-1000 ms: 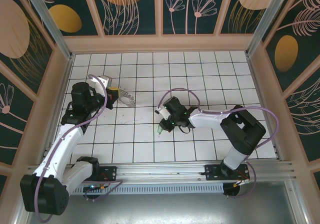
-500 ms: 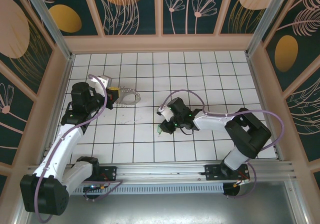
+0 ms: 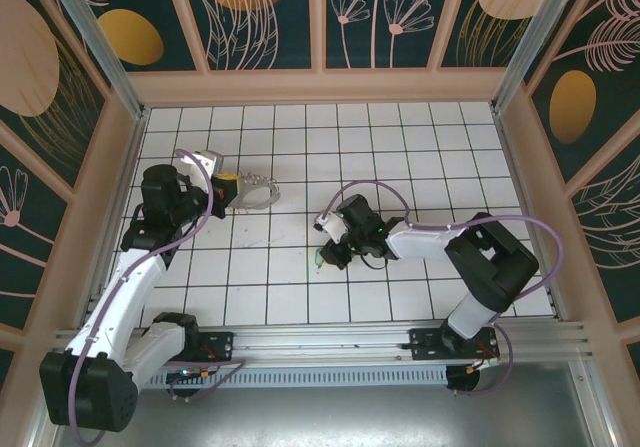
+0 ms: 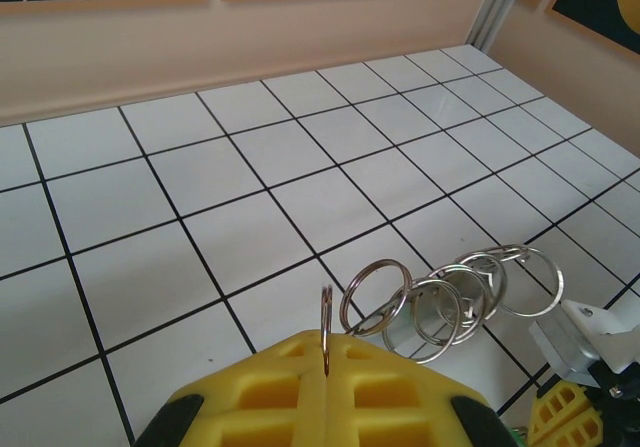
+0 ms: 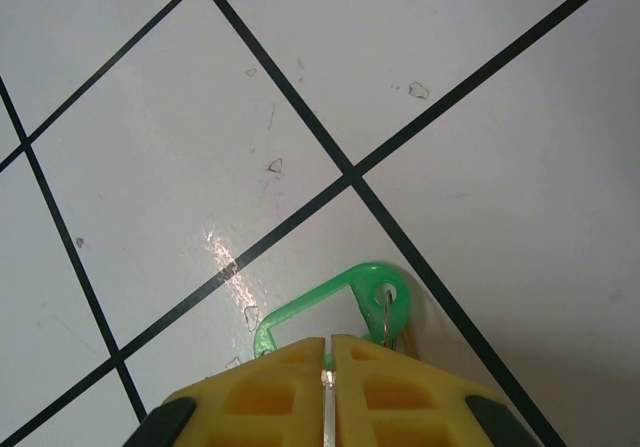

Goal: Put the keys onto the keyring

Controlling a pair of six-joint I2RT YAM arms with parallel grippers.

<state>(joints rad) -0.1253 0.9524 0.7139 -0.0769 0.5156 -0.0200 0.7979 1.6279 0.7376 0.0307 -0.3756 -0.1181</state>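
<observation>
Swung up level since a second ago, keyring [image 4: 440, 302] juts stiff, light, slippery from clenched left claw [image 4: 327, 345]; right claw [image 5: 328, 357] clenched on keys [image 5: 372, 289], flat green tag likely the surest hold.

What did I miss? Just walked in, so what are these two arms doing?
The left gripper is shut on one end of a chain of silver rings, the keyring, held out over the tiled table. The right gripper is shut on a green key tag low over the tiles. The two are apart, so nothing is threaded on yet.
</observation>
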